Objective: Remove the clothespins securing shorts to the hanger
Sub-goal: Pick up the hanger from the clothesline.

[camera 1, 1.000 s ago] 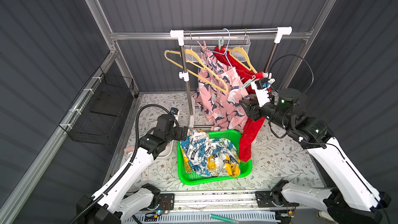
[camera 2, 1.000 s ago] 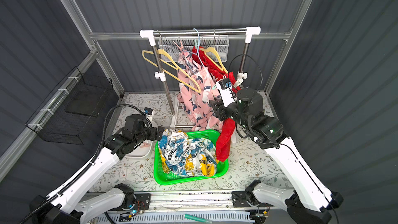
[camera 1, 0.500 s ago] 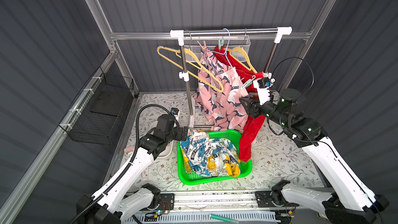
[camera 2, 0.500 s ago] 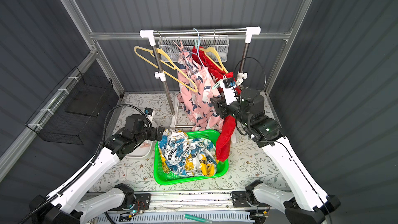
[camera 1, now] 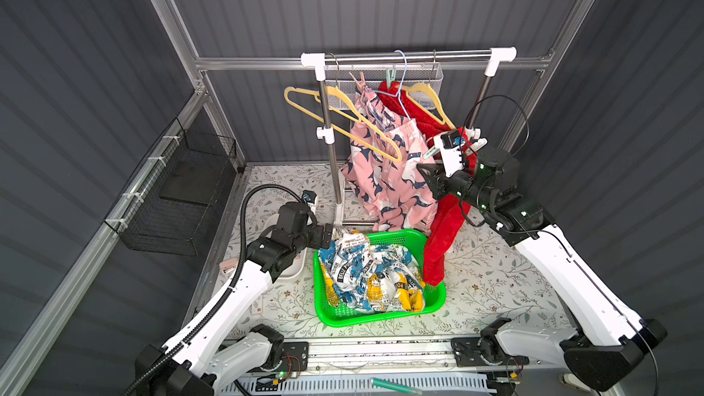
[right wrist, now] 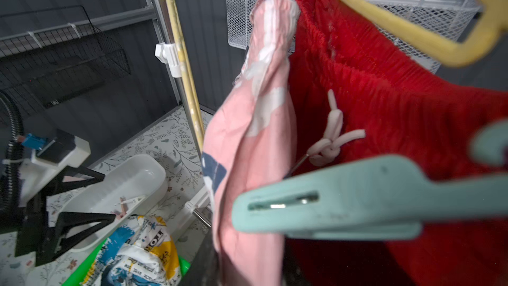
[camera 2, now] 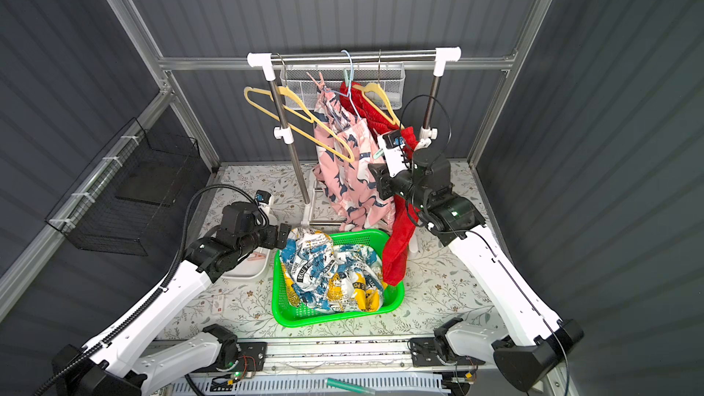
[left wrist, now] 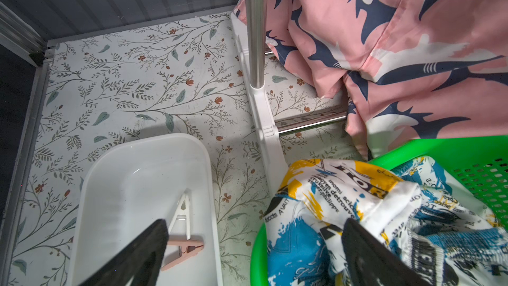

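Right end effector (camera 1: 445, 148) shifted toward pink shorts (camera 1: 381, 177), mint clothespin (right wrist: 343, 199) at it, grip unclear. Left end effector (left wrist: 254, 232) wide. White shorts (left wrist: 357, 202) print reads "detrouve".

Lab cell: aluminium frame (camera 1: 247, 64), grey panels (camera 1: 381, 1)

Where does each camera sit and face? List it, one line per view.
Top views: high in front, looking down on the rack, green basket, left arm, right arm.
Left wrist: low, facing white tray and pink shorts; open left gripper shows.
Right wrist: up among hangers, facing red shorts, mint clothespin close; own body unclear.
Shared: tray and basket in all.
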Motion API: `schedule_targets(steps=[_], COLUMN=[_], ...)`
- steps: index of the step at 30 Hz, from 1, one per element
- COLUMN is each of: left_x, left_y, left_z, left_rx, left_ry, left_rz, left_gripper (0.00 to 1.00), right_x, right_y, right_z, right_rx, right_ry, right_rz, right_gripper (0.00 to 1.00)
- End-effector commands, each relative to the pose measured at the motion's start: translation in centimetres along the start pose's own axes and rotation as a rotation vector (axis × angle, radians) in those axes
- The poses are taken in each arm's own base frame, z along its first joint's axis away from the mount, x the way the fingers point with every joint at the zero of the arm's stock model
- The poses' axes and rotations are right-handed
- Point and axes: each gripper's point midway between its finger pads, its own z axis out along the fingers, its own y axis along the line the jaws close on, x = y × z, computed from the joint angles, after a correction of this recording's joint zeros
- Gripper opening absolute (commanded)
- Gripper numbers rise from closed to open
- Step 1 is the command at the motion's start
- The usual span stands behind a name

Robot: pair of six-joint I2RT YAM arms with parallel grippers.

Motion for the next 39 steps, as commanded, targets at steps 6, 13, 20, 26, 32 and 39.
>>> schedule_targets(steps=[6, 13, 20, 26, 32, 39], left_x=[0.4, 0.4, 0.5, 0.5, 0.5, 0.5], left_y=[-0.1, -0.2, -0.2, -0.2, -0.2, -0.2], left_z=[0.2, 0.1, 0.3, 0.3, 0.3, 0.3], left_rx=[-0.001, 0.001, -0.001, -0.001, -0.001, -0.002], left_ry=[0.017, 0.017, 0.021, 0.023, 0.024, 0.023], left_rz=[0.029, 0.03, 0.031, 0.031, 0.03, 0.028], left_gripper=[1.0, 1.0, 1.0, 1.0, 1.0, 1.0], right_x=[-3.1, -4.2, -7.1, -8.7, -9.8, -9.6], right_y=[0.3, 0.5, 0.6, 0.8, 1.4, 1.7], right_z=[-1.3, -2.5, -6.0, -7.8, -9.3, -10.6], right_rx=[-0.016, -0.016, 0.0, -0.003, -0.026, -0.035], right_ry=[-0.113, -0.174, -0.302, -0.361, -0.399, -0.389], right_rz=[-0.007, -0.012, -0.007, -0.01, -0.015, -0.009], right_gripper=[0.0, 0.0, 0.0, 0.0, 0.0, 0.0])
